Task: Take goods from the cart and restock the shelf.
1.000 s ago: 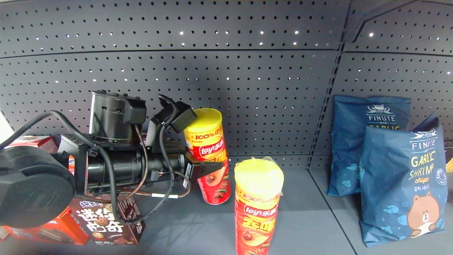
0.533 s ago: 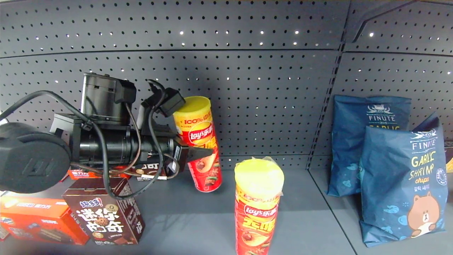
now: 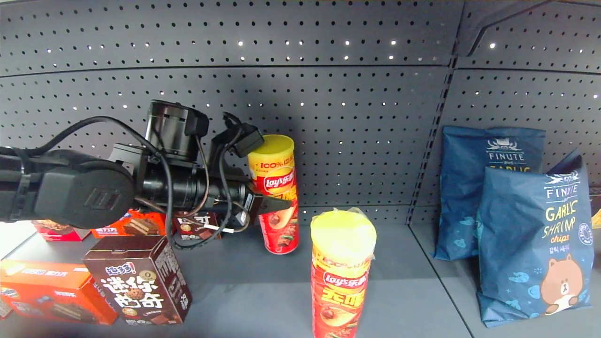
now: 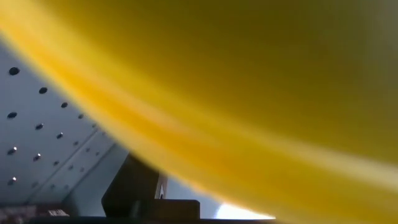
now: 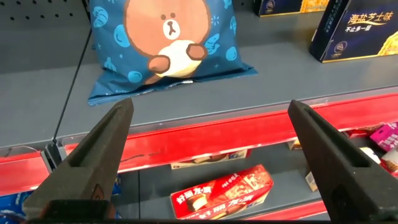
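A red chip can with a yellow lid stands slightly tilted at the back of the grey shelf, close to the pegboard wall. My left gripper comes in from the left and is shut on the can's middle. In the left wrist view the can's yellow surface sits right against the camera. A second, matching can stands upright nearer the front, to the right of the held one. In the right wrist view my right gripper is open with nothing between its fingers, in front of a lower shelf.
Two blue snack bags lean at the right, past a shelf divider. A brown box and orange boxes occupy the front left, under my left arm. The right wrist view has a bear-printed bag and a red shelf edge.
My left arm has carried the can deeper toward the back wall, first up and left, then back right. The boxes at the left are now uncovered.
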Controlling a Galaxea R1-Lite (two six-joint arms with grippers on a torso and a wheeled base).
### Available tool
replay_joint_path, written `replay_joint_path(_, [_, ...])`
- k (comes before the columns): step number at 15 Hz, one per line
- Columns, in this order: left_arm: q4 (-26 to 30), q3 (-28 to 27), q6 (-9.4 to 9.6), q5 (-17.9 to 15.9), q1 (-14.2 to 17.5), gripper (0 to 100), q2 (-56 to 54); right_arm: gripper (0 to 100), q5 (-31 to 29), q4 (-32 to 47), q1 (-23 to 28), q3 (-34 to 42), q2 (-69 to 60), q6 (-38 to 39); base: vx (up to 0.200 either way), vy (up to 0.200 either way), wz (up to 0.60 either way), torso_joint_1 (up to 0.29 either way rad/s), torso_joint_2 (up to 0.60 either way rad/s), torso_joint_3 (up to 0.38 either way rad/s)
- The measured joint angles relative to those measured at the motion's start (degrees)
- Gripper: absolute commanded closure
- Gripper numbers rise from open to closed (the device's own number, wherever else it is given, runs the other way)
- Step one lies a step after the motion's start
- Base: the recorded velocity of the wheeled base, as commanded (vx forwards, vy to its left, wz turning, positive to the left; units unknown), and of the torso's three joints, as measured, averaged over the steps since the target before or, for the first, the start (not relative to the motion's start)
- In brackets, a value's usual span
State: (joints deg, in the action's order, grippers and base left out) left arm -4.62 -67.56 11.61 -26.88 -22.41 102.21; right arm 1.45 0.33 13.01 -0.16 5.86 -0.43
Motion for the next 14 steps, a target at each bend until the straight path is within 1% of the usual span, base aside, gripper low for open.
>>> replay_joint_path(3, [0.1, -3.1, 0.1, 0.0, -0.8, 100, 3.2, 0, 0.0, 0.0, 0.0, 0.0, 0.0, 0.0, 0.0, 0.0, 0.0, 0.0, 0.0, 0.0])
replay_joint_path(5, [0.2, -4.7, 0.11, 0.0, -2.0, 100, 5.2, 0, 0.0, 0.0, 0.0, 0.0, 0.0, 0.0, 0.0, 0.0, 0.0, 0.0, 0.0, 0.0])
replay_joint_path(9, [-0.1, -5.9, 0.24, -0.1, -4.3, 100, 8.0, 0, 0.0, 0.0, 0.0, 0.0, 0.0, 0.0, 0.0, 0.0, 0.0, 0.0, 0.0, 0.0])
replay_joint_path(14, [-0.5, -8.6, 0.35, -0.4, -4.8, 100, 11.7, 0, 0.0, 0.0, 0.0, 0.0, 0.0, 0.0, 0.0, 0.0, 0.0, 0.0, 0.0, 0.0])
